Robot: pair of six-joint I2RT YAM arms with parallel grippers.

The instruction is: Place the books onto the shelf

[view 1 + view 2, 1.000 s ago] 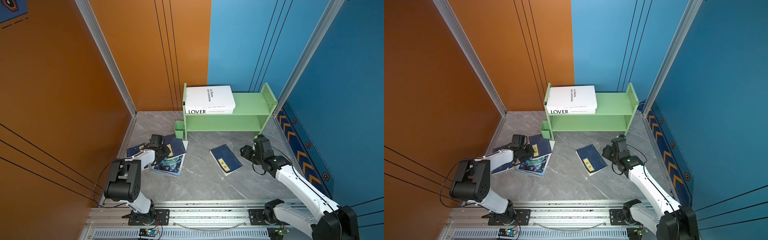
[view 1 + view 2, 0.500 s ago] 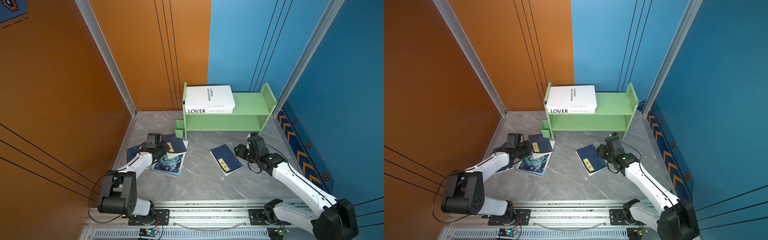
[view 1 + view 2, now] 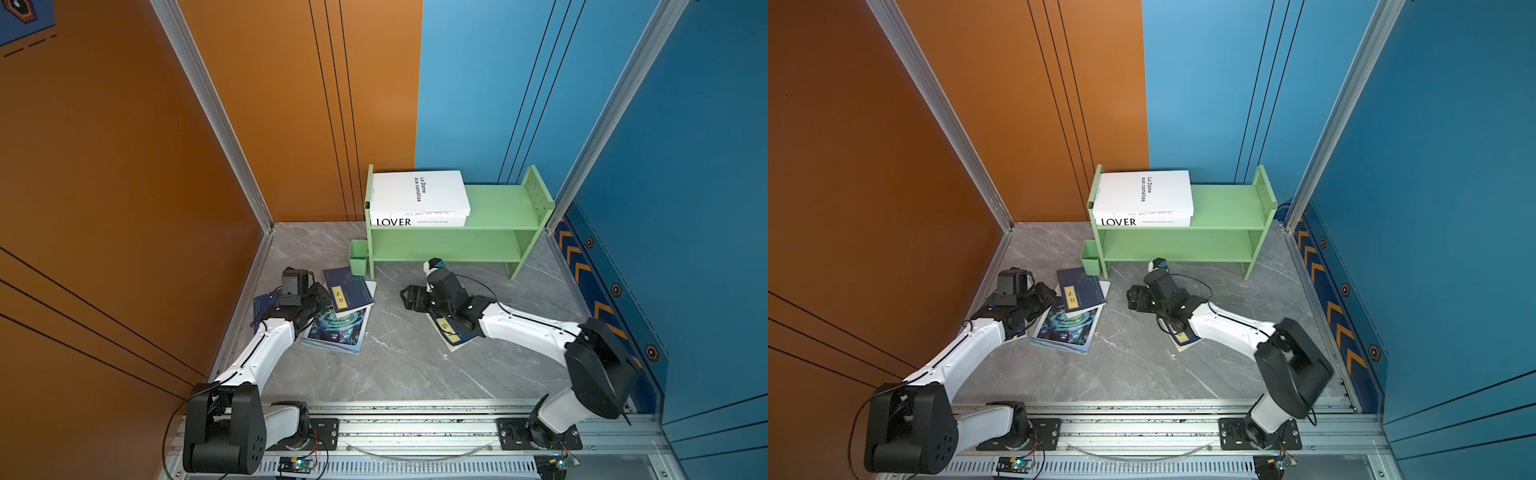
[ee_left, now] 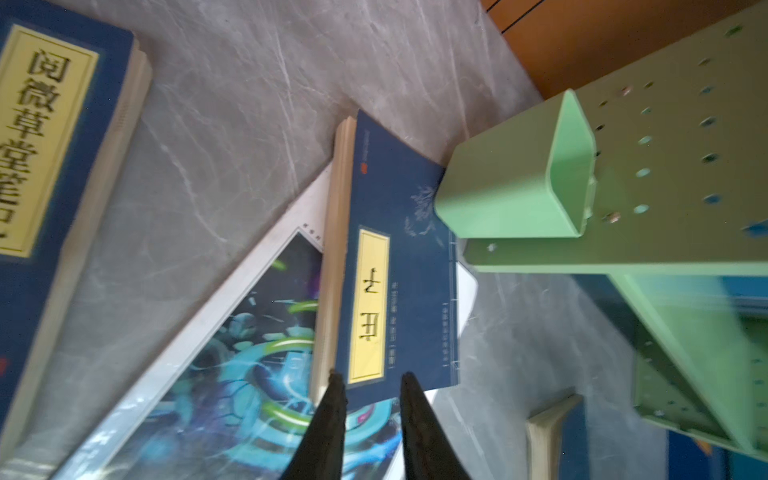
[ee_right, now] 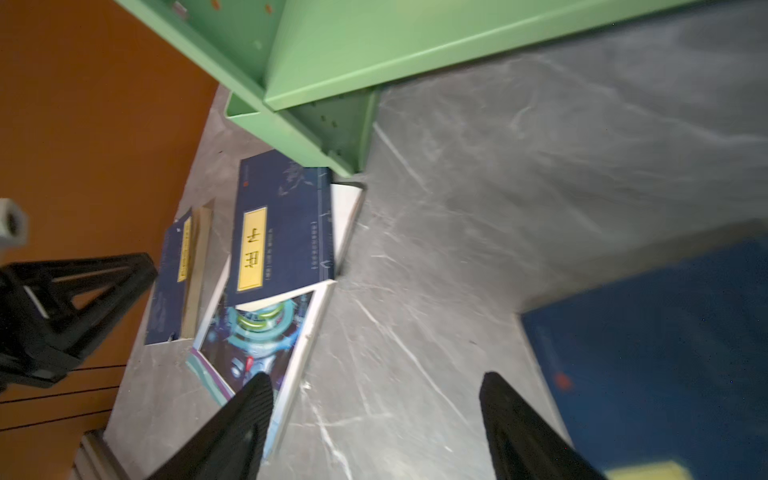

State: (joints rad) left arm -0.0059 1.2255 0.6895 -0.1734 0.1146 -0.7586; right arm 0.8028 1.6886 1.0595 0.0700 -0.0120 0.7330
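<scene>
Left hand (image 4: 372,376) stood part-open, empty, at navy book (image 4: 415,270) atop magazine (image 4: 232,374); right hand (image 5: 376,378) hung wide open, empty, over counter (image 5: 457,249).

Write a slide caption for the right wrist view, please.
Open right gripper above the grey floor, between a dark blue book and a picture magazine, with the green shelf beyond.

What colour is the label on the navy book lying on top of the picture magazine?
Yellow label with dark characters, clearest in the left wrist view.
</scene>
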